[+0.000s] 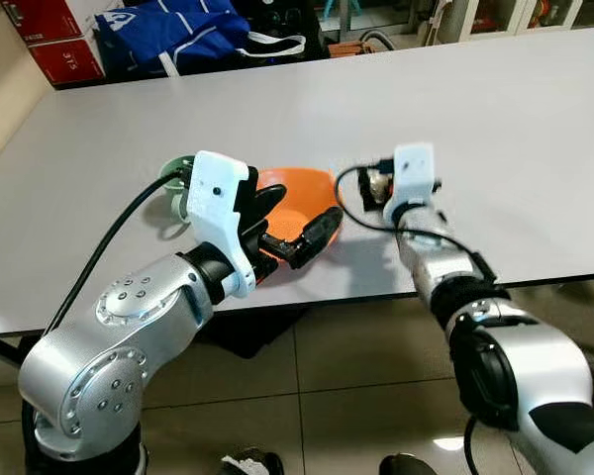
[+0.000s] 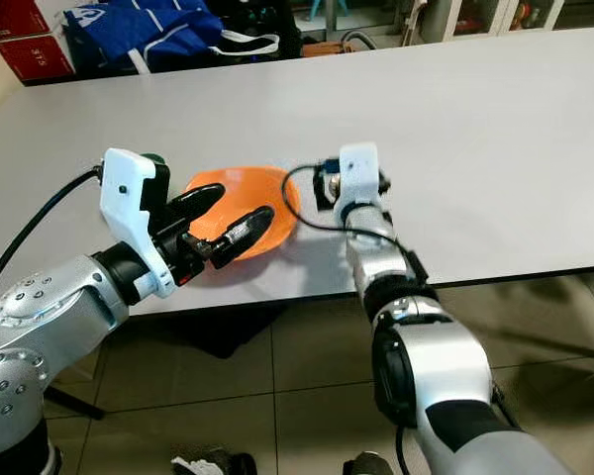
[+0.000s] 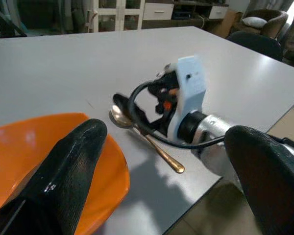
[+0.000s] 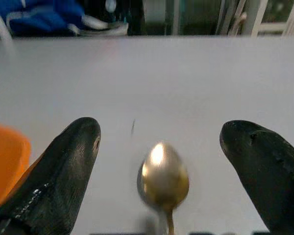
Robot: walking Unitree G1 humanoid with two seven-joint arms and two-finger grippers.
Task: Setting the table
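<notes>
Orange bowl [image 1: 302, 198] sits close to the near edge of the tabletop [image 1: 495, 119], and just beside it, toward the right, lies a gold spoon [image 3: 146, 138], bowl-end pointing to the far edge, handle running back toward the near edge — a place setting taking shape, bowl and spoon side by side where a diner would reach them. To the left of the bowl, partly hidden by the left arm, there's a green cup [image 1: 176, 181], its details hard to make out. Left hand [image 1: 289, 220] now: fingers well apart, spread over the bowl's near rim, one finger [image 3: 63, 171] above the orange wall, nothing clamped; whether it touches the rim I can't tell. Right hand [image 4: 161, 171] is down low over the spoon, its two fingers wide apart and straddling the spoon's bowl-end, gripping nothing. My read is that the spoon is resting free on the tabletop and the right hand is either lining up on it or letting it lie. Beyond the far edge, a blue bag [image 1: 178, 35].
</notes>
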